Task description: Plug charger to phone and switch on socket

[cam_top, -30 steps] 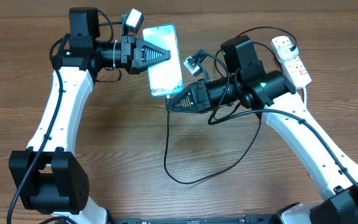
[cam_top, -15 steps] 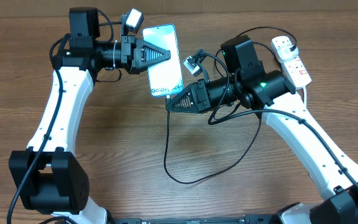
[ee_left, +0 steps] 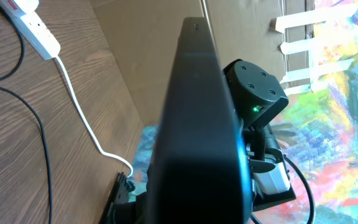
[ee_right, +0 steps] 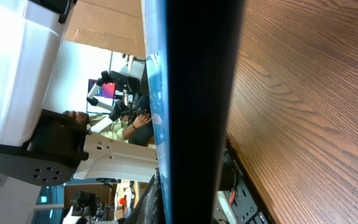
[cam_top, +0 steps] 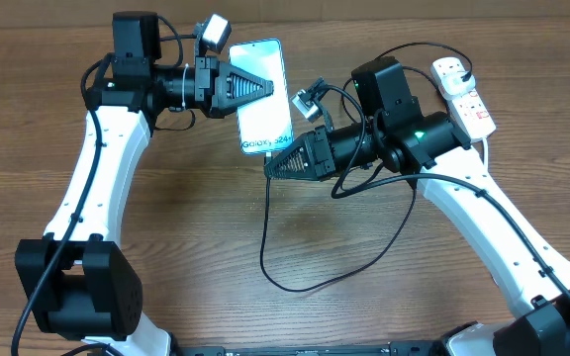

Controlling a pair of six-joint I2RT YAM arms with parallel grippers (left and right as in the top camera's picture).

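Both wrist views are showing the phone's [cam_top: 265, 119] dark edge, hiding the connector tip. Left gripper [cam_top: 265, 87] is clamping tight on the phone; right gripper [cam_top: 270, 168], just below it, is pinching the charger [cam_top: 264, 242]. Socket [cam_top: 461, 91] is lying well right of the phone. Right gripper is staying about where it was a second ago.

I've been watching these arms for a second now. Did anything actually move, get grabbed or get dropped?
Barely. The left end effector, clamped on the phone, nudged slightly rightward with it. The right end effector, holding the charger by its tip, stayed by the phone's lower end. Both grips held, and the socket and slack cable stayed put.
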